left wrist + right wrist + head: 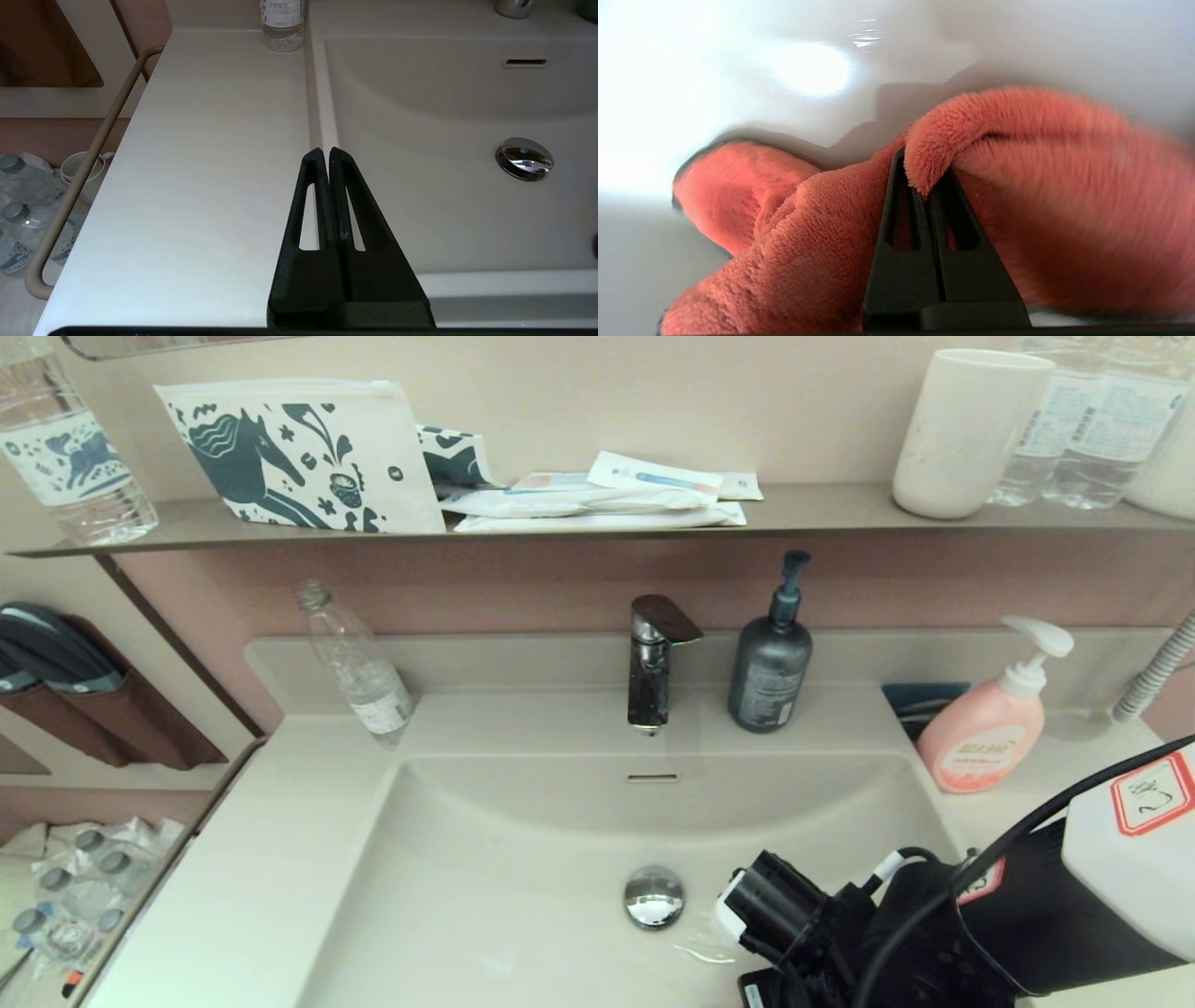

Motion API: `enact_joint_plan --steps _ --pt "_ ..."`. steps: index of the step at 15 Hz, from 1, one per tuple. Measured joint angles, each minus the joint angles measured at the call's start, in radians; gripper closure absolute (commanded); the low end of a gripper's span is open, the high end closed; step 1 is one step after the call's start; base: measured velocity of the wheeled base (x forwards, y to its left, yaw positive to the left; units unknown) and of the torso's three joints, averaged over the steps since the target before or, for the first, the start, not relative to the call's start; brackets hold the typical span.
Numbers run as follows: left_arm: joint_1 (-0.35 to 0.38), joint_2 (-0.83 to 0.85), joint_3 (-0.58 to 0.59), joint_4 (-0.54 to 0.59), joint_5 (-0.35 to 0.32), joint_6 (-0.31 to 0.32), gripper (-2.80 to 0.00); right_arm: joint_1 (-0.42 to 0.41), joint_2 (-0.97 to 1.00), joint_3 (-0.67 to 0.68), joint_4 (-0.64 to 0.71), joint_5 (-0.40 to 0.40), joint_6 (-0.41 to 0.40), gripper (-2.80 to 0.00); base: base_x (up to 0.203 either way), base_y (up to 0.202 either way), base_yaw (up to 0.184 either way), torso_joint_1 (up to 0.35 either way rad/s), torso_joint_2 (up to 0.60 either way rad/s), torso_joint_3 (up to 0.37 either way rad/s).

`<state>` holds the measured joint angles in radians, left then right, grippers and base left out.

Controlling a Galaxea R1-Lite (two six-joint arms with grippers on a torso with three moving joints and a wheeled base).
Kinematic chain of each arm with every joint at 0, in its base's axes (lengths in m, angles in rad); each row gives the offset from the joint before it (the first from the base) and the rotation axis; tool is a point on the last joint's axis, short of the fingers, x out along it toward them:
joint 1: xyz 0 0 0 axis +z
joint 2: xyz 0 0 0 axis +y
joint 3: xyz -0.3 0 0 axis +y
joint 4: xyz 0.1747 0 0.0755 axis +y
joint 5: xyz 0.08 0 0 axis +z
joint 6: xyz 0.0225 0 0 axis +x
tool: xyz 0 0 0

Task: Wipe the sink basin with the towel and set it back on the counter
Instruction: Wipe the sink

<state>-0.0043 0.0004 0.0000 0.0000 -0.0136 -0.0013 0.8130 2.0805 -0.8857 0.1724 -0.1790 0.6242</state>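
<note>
The off-white sink basin (523, 859) fills the middle of the head view, with its chrome drain stopper (653, 896) and overflow slot (652, 777). My right arm (822, 924) reaches down into the basin just right of the stopper and hides the towel there. In the right wrist view my right gripper (924, 163) is shut on a fold of the orange towel (822, 224), which is bunched against the glossy basin floor (738, 70). My left gripper (325, 150) is shut and empty, hovering over the counter (210, 163) by the basin's left rim.
A chrome faucet (653, 663), dark pump bottle (771, 663) and pink soap bottle (990, 728) stand behind the basin. A clear plastic bottle (359, 667) stands at the back left. Above runs a shelf (822, 513) with a cup (966, 429). A rail (88, 158) edges the counter's left side.
</note>
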Motion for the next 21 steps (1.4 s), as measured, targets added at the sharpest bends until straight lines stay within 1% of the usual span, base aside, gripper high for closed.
enact_joint_plan --steps 1,4,7,9,10,18,20,21 --pt "-0.001 0.000 0.000 0.000 0.000 0.000 0.00 0.022 0.009 -0.010 -0.022 0.028 0.016 0.00 0.000 0.000 0.000 0.000 0.00 0.000" --pt "0.000 0.000 0.000 0.000 0.000 0.000 0.00 0.073 0.031 -0.054 -0.072 0.078 0.050 0.00 0.000 0.000 0.000 0.000 0.00 0.000" --pt "0.000 0.000 0.000 0.000 0.000 0.000 0.00 0.098 0.047 -0.122 -0.095 0.121 0.079 0.00 0.000 0.000 0.000 0.000 0.00 0.000" --pt "0.000 0.000 0.000 0.000 0.000 0.000 0.00 0.106 0.057 -0.187 -0.096 0.171 0.111 0.00 0.000 0.000 0.000 0.000 0.00 0.000" --pt "0.000 0.000 0.000 0.000 0.000 0.000 0.00 0.109 0.064 -0.221 -0.097 0.181 0.114 0.00 0.000 0.000 0.000 0.000 0.00 0.000" --pt "0.000 0.000 0.000 0.000 0.000 0.000 0.00 0.135 0.208 -0.488 -0.102 0.180 0.120 0.00 0.000 0.000 0.000 0.000 0.00 0.000" --pt "0.000 0.000 0.000 0.000 0.000 0.000 0.00 0.146 0.253 -0.557 -0.101 0.170 0.117 0.00 0.000 0.000 0.000 0.000 0.00 0.000" --pt "0.000 0.000 0.000 0.000 0.000 0.000 0.00 0.150 0.275 -0.591 -0.102 0.154 0.116 0.00 0.000 0.000 0.000 0.000 0.00 0.000"
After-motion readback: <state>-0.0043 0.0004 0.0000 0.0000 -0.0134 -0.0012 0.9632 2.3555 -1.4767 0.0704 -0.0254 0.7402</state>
